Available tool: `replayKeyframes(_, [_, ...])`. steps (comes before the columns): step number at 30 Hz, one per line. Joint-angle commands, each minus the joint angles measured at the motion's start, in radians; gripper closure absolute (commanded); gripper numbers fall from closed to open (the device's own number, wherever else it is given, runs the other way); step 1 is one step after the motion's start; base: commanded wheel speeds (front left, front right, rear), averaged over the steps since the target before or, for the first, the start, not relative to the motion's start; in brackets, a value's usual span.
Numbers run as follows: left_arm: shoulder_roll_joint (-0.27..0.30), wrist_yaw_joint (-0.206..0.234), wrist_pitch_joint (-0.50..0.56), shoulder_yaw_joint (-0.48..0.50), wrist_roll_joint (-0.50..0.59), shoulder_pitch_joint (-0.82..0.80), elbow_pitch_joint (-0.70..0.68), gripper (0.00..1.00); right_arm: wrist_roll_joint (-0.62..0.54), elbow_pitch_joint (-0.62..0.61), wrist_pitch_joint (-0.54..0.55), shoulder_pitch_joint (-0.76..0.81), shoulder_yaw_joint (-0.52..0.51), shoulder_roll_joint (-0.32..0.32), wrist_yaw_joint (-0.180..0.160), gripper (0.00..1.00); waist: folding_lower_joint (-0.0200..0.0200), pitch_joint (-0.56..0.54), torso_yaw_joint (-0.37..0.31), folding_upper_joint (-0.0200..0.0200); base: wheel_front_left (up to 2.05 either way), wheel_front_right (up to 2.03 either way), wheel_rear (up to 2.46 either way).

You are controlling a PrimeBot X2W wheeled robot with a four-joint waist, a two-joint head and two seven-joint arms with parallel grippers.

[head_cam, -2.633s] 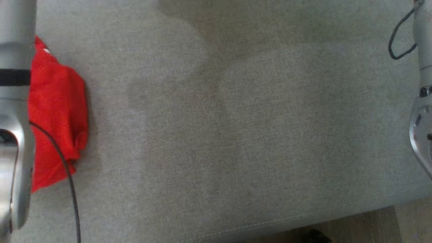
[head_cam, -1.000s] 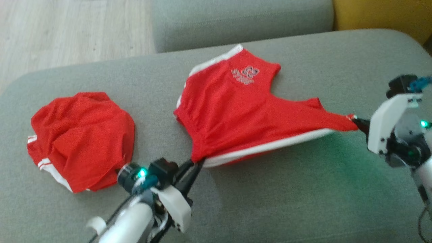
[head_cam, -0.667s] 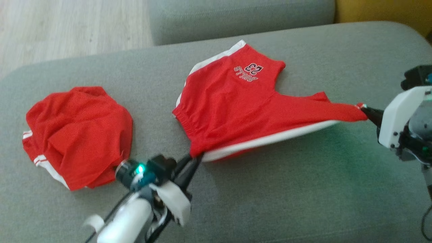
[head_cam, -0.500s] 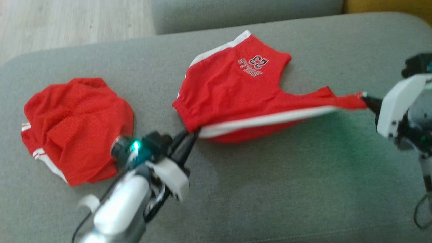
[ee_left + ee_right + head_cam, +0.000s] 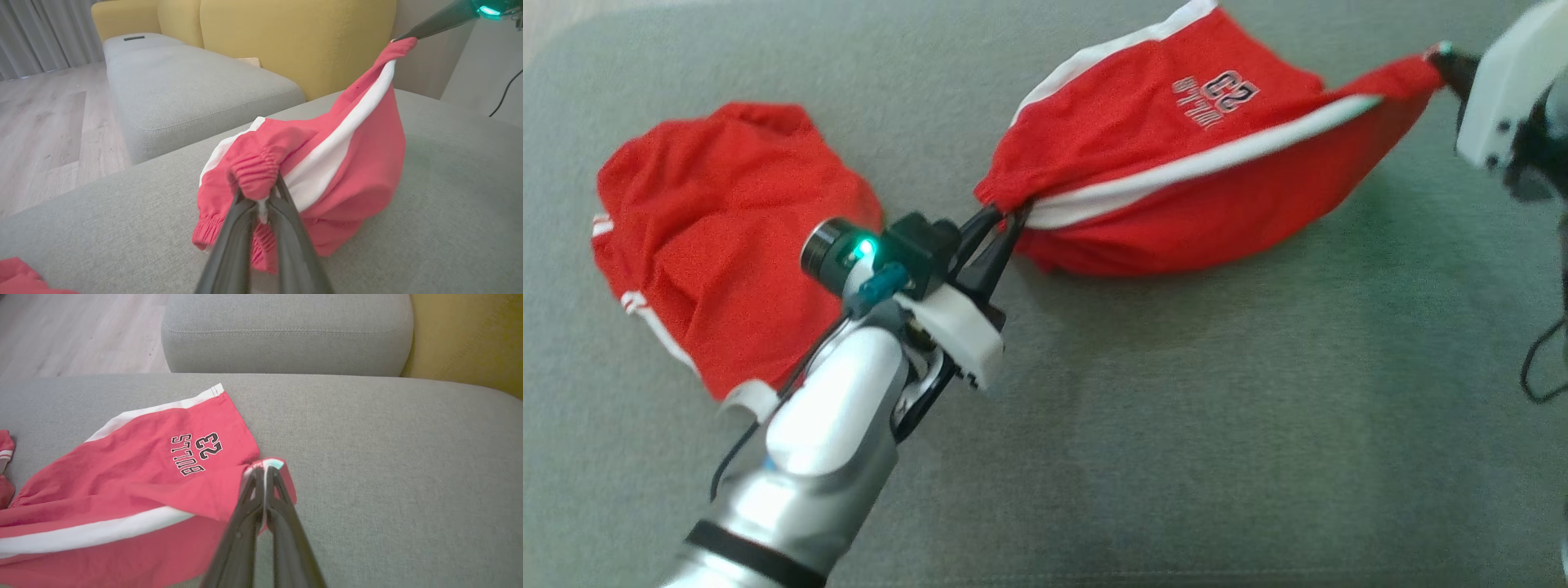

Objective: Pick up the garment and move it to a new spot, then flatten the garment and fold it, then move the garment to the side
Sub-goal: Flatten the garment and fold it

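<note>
The garment (image 5: 1176, 163) is a pair of red shorts with white side stripes and a "BULLS 23" print, stretched between both grippers and sagging onto the grey cushion. My left gripper (image 5: 1005, 219) is shut on its elastic waistband corner (image 5: 255, 175). At the upper right, my right gripper (image 5: 1445, 61) is shut on the hem corner of one leg (image 5: 271, 467). The other leg with the print (image 5: 196, 453) lies flat on the cushion. The garment (image 5: 351, 155) hangs lifted between the two held points.
A second red garment (image 5: 719, 237) lies bunched on the grey cushion (image 5: 1217, 408) at the left, just beside my left arm. A grey ottoman (image 5: 286, 330), a yellow sofa (image 5: 294, 36) and wooden floor (image 5: 41, 122) lie beyond the cushion.
Both grippers have moved lower, and the near side of the shorts now sags onto the cushion. The head camera has tilted down and closer, shifting the whole picture.
</note>
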Motion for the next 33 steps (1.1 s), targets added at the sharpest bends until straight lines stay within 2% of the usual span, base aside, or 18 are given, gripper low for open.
replayKeyframes(1, [0.008, 0.000, -0.005, 0.039, 0.004, -0.056, -0.020, 1.00, -0.010, -0.030, 0.006, -0.058, 0.013, 0.006, 0.007, 1.00, 0.0000, 0.036, 0.034, 0.0000, 0.00, 0.00, 0.00])
replayKeyframes(15, [-0.054, -0.005, -0.005, 0.047, -0.007, -0.167, 0.035, 1.00, -0.098, 0.144, -0.058, -0.271, 0.061, 0.000, 0.007, 1.00, 0.0000, 0.140, 0.132, 0.0000, 0.00, 0.00, 0.00])
replayKeyframes(33, [-0.058, 0.030, -0.005, 0.024, -0.080, -0.263, 0.041, 1.00, -0.131, 0.326, -0.203, -0.427, 0.122, 0.019, 0.007, 1.00, 0.0000, 0.229, 0.160, 0.0000, 0.00, 0.00, 0.00])
